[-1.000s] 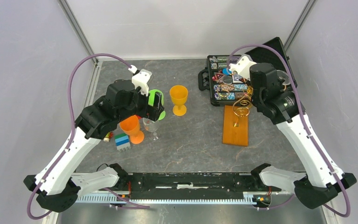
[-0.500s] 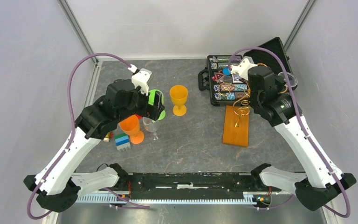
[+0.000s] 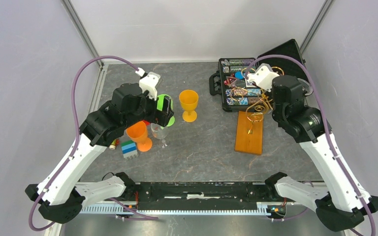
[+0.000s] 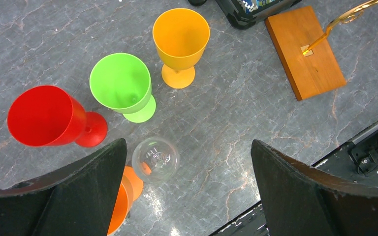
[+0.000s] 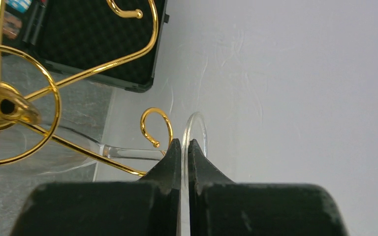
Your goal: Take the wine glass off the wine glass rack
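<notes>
My right gripper (image 5: 184,145) is shut on the thin round foot of a clear wine glass (image 5: 197,129). The glass lies on its side, its stem (image 5: 128,152) running left beside a curled gold arm of the wine glass rack (image 5: 54,98). In the top view the rack's gold wire (image 3: 256,110) stands on its orange-brown wooden base (image 3: 249,136), with my right wrist just right of it. My left gripper (image 4: 188,147) is open and empty, hovering above a second clear glass (image 4: 155,160) that stands on the table.
An open black case (image 3: 238,88) of small coloured items lies behind the rack. Yellow (image 4: 180,37), green (image 4: 121,84), red (image 4: 47,117) and orange (image 3: 139,133) goblets stand under the left arm, with a coloured block (image 3: 129,148). The right wall is close to the right wrist.
My right wrist has moved to the right, away from the rack's centre, with the glass foot still in its grip. The left arm has not moved.
</notes>
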You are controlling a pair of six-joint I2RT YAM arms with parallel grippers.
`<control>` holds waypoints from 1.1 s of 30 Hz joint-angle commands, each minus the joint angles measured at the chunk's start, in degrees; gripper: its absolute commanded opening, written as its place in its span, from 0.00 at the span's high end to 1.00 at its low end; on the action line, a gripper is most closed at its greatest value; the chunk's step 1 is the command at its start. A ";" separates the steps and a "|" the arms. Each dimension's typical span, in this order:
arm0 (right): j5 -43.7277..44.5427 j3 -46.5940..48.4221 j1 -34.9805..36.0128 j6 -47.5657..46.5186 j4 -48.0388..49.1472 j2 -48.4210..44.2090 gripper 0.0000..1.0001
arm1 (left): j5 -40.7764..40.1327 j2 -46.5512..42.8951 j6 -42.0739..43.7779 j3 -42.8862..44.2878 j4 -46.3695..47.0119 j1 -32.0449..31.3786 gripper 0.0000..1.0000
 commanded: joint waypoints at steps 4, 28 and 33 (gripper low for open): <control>-6.76 1.38 0.42 1.47 2.93 0.09 1.00 | 0.42 0.23 0.60 -0.11 2.71 -0.18 0.00; 9.78 -3.10 0.51 -10.63 30.73 8.39 1.00 | -2.58 -2.65 -2.07 -2.23 7.32 -0.19 0.00; 13.08 -6.28 0.34 -16.33 42.91 7.33 1.00 | -3.57 -3.46 -3.24 -2.42 8.27 -0.18 0.00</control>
